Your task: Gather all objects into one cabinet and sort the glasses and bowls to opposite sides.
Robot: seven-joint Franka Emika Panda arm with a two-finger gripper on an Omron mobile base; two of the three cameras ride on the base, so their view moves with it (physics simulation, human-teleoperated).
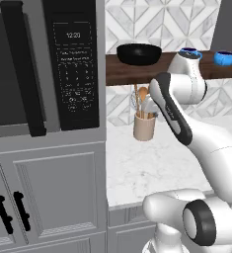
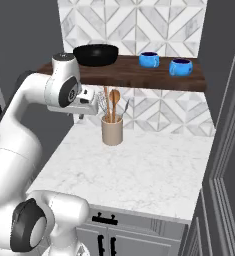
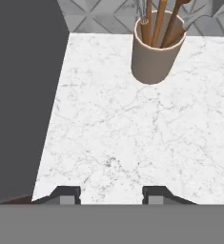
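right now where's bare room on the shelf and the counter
Shelf board: free between the black bowl and the nearer blue cup; the right end, with the second blue cup, has a little room. Counter: bare in front of the utensil holder.

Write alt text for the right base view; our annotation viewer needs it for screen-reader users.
A dark wooden shelf carries a wide black bowl at its left and two blue cups to the right. Below, a beige utensil holder stands on a white marble counter, with the white robot arm at left.

Bowl (image 2: pixel 96 54) left, two cups (image 2: pixel 149 60) (image 2: pixel 181 66) right on the shelf (image 2: pixel 139 78) — utensil holder (image 2: pixel 112 130) on the counter (image 2: pixel 139 170) below
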